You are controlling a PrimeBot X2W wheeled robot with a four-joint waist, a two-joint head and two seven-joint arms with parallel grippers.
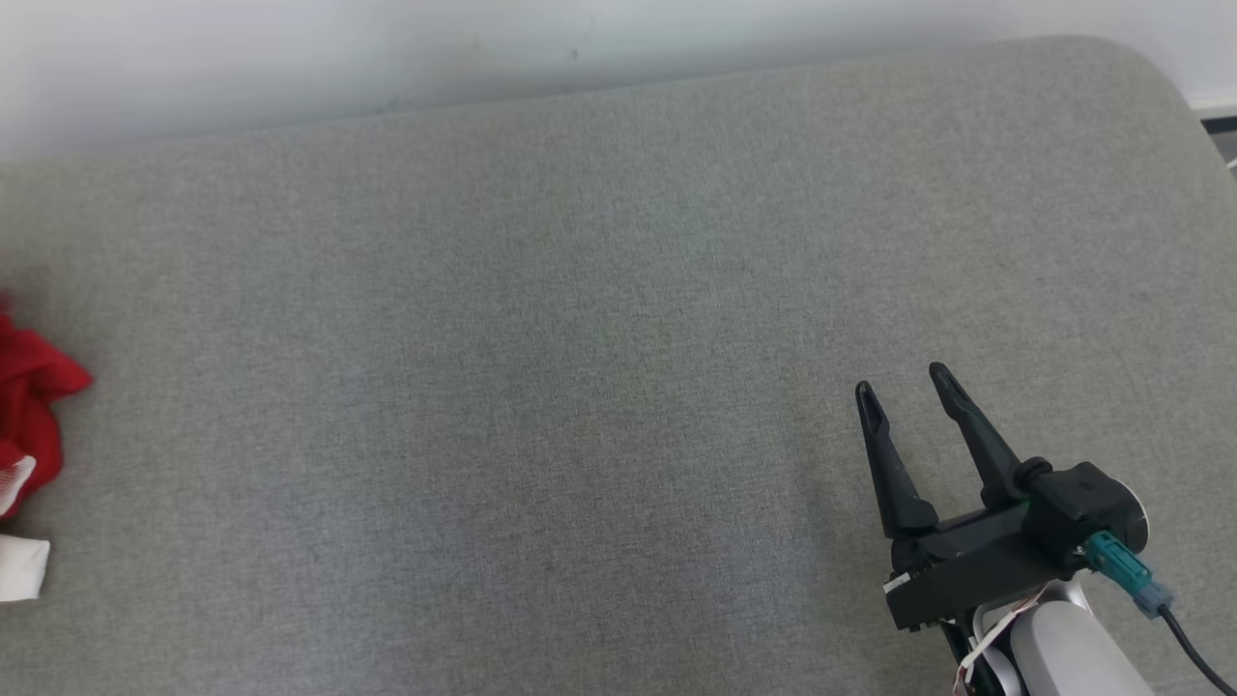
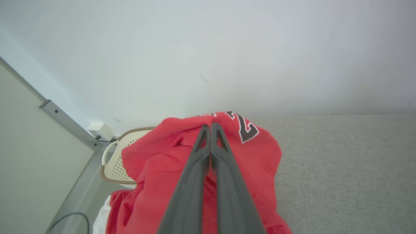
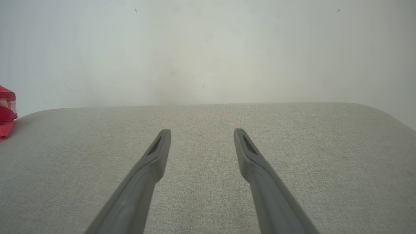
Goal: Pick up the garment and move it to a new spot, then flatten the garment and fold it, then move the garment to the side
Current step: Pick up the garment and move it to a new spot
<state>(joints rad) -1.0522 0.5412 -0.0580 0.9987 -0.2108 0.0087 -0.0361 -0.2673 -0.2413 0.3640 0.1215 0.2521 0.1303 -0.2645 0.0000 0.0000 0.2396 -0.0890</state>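
The padded grey worktop [image 1: 618,338] takes up most of the head view, bare from the cloth at its left edge to its rounded far right corner. That gives plenty of room to lay cloth out flat, with the pale wall [image 1: 387,48] closing off the far side. The garment [image 2: 253,162], a red jersey with dark numerals, sits bunched in a heap at the worktop's extreme left edge. It looks partly over the side there, above a cream perforated basket [image 2: 120,162] on the floor, so it probably has to be carried rightward onto open surface. A white bit of cloth [image 1: 19,565] lies just beside it; I cannot tell whether it belongs to the jersey. The right pincer [image 1: 901,379] hovers low over the near right of the worktop, well apart from the cloth, its fingers spread and empty, seemingly kept ready for the flattening. The left pincer [image 2: 210,125] is pressed closed on the heap's top ridge, apparently pinching a fold for the lift.
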